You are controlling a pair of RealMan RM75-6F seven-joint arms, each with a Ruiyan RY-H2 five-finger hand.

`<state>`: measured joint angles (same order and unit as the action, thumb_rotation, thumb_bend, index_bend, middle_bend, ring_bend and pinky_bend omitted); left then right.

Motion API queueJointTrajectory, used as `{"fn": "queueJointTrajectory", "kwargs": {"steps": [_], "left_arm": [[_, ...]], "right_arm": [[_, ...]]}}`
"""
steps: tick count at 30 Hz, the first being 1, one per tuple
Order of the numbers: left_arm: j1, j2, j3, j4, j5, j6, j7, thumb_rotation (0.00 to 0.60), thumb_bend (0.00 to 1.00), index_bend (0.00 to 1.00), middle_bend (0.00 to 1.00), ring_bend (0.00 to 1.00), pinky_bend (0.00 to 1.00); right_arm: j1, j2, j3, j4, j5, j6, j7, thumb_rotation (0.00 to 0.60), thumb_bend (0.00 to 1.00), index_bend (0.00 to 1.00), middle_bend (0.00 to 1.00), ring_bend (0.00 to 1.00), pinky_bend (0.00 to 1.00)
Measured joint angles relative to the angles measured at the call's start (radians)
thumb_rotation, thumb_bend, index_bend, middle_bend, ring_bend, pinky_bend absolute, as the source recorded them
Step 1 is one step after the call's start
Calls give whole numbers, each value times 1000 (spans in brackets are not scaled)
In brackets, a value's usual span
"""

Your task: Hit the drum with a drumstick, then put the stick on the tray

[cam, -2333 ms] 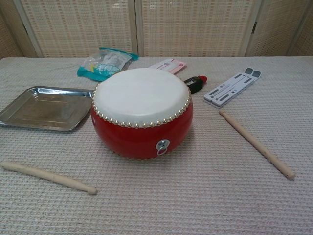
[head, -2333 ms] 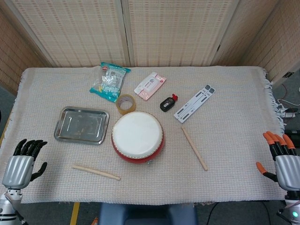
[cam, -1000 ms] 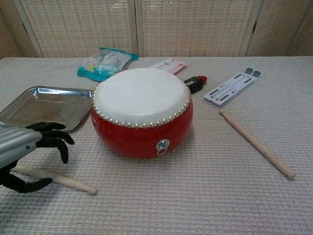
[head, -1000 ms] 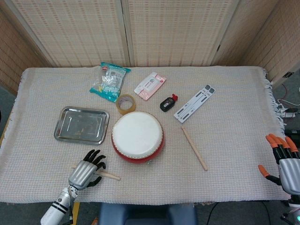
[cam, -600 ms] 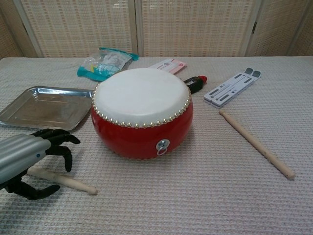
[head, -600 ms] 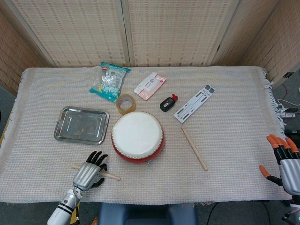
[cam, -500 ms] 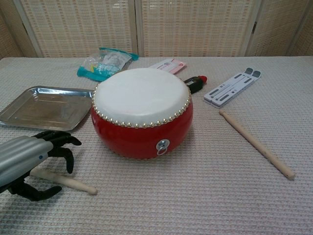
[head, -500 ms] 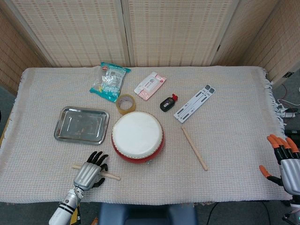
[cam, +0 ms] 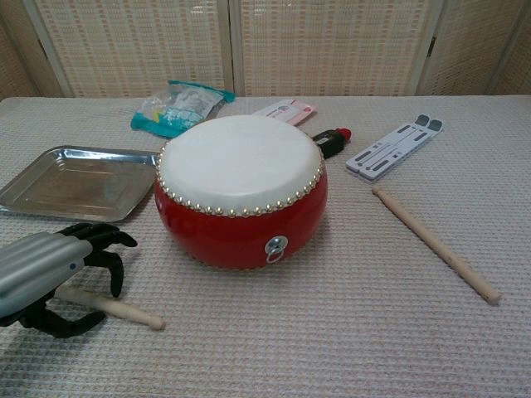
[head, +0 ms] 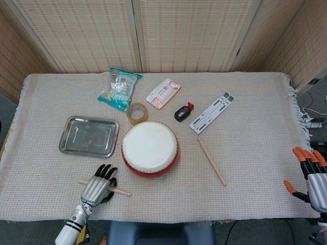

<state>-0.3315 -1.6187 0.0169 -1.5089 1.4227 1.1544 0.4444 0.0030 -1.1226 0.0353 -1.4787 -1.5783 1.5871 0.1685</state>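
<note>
Cloth [head: 245, 153] of a pale woven weave covers the whole table, and everything rests on it. The red drum [head: 150, 149] with its white skin stands just up and to the right of the left hand [head: 95, 188], near it but apart. The metal tray [head: 88, 136] lies flat beyond the same hand, up and slightly to its left. The grey folding stand [head: 212, 112] sits far off toward the back on the right. A teal snack bag [head: 119, 89] and a pink packet [head: 163, 93] lie well beyond the drum, with a tape roll [head: 137, 113] touching the drum's far edge and a small black and red bottle [head: 183, 112] beside it. The left hand arches over the near drumstick [cam: 112, 306], fingers curled above it and thumb below; whether it truly grips the stick I cannot tell. A second drumstick [head: 211, 161] lies right of the drum, well apart from both hands. The right hand [head: 312, 176] hangs at the table's right edge, orange-tipped fingers spread, holding nothing
</note>
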Motion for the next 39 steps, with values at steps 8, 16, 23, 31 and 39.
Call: {"fn": "queueJointTrajectory", "kwargs": {"steps": [8, 16, 23, 31, 39], "left_arm": [[-4, -2, 1, 8, -14, -5, 4, 600, 350, 500, 110, 0, 0], [-6, -6, 2, 17, -20, -4, -8, 600, 348, 530, 120, 0, 0], [-1, -12, -1, 23, -11, 14, -59, 600, 392, 589, 171, 0, 0], [15, 38, -13, -57, -12, 28, -288, 600, 393, 588, 216, 15, 0], [42, 131, -40, -155, 0, 58, -697, 600, 407, 588, 299, 115, 74]], "right_arm": [[-3, 0, -1, 1, -1, 3, 2, 600, 253, 0, 53, 0, 0], [-4, 0, -2, -1, -1, 2, 2, 600, 253, 0, 53, 0, 0], [-5, 2, -2, -4, -3, 6, 5, 600, 253, 0, 53, 0, 0], [-7, 6, -5, -8, -10, 8, 8, 600, 253, 0, 53, 0, 0], [-4, 7, -7, -12, -15, 6, 2, 600, 254, 0, 53, 0, 0]]}}
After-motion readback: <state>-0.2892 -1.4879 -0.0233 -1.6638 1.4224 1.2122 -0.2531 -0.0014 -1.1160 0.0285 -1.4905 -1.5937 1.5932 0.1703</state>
